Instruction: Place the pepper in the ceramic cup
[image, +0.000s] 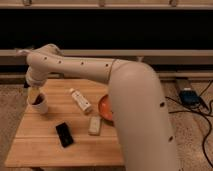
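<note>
The gripper (34, 94) hangs at the far left of the wooden table (45, 150), directly above the ceramic cup (39, 104), its tip well above the cup's rim. A dark red-brown shape sits at the cup's mouth beneath the gripper; this appears to be the pepper (37, 99), though whether it rests in the cup or is held cannot be told. The arm (100, 75) sweeps in from the lower right as a broad beige column, bends at a high elbow and runs leftward, the wrist turned downward over the cup. To the right of the cup lie a white bottle (80, 100), an orange bowl (104, 106) partly hidden by the arm, a small pale block (94, 125) and a flat black device (64, 134). No writing is legible on any item.
</note>
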